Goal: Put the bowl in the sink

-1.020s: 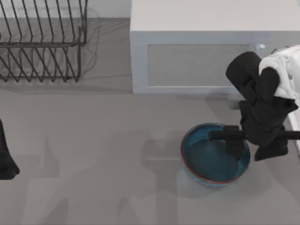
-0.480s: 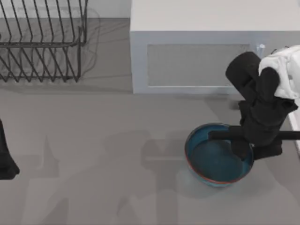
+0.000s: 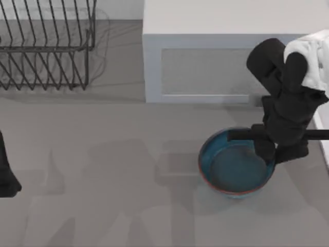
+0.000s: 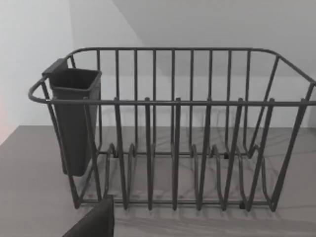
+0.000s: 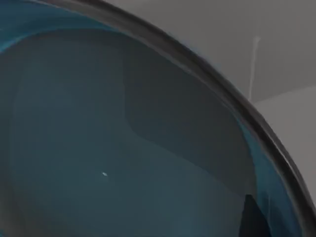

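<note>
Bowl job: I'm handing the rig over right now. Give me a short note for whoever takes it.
Right end effector: at the bowl's right rim, apparently shut on it.
Left arm: parked at the table's left edge.
Bowl: on the table in front of the white microwave, dish rack at far left.
Done: rim apparently grasped.
Left: carry the bowl to the sink and release.

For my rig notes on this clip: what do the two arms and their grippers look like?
The right arm is bulky matte black with a white shell segment near the frame's edge; its right gripper is black, with a thin black crossbar. The left arm is a plain black shape at the table's left edge. No cables or markings are visible.
</note>
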### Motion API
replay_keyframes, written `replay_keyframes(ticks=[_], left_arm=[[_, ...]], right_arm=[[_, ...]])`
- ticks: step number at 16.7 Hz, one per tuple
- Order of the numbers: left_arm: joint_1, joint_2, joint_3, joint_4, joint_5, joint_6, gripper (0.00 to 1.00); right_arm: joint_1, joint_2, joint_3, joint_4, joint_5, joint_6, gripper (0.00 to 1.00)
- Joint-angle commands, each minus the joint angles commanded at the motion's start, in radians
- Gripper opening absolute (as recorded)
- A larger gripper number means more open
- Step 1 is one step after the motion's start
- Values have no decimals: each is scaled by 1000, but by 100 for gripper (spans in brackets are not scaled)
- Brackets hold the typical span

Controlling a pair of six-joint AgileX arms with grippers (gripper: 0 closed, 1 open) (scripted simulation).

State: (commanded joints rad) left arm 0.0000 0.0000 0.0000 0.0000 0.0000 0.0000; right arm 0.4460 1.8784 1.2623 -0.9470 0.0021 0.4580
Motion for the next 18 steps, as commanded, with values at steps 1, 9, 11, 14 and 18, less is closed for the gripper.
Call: replay_keyframes(ticks=[1, 9, 11, 14, 18], left_arm=[[0, 0, 0, 0, 0, 0, 100], [0, 0, 0, 0, 0, 0, 100], [0, 0, 0, 0, 0, 0, 100], [0, 0, 0, 0, 0, 0, 100], [0, 0, 0, 0, 0, 0, 100]], right_arm=[[-1, -10, 42, -55, 0, 0, 0], [-8, -99, 345, -454, -1, -6, 0], [-9, -104, 352, -462, -1, -7, 0], [-5, -100, 350, -459, -1, -5, 0], [-12, -130, 354, -399, -18, -27, 0]])
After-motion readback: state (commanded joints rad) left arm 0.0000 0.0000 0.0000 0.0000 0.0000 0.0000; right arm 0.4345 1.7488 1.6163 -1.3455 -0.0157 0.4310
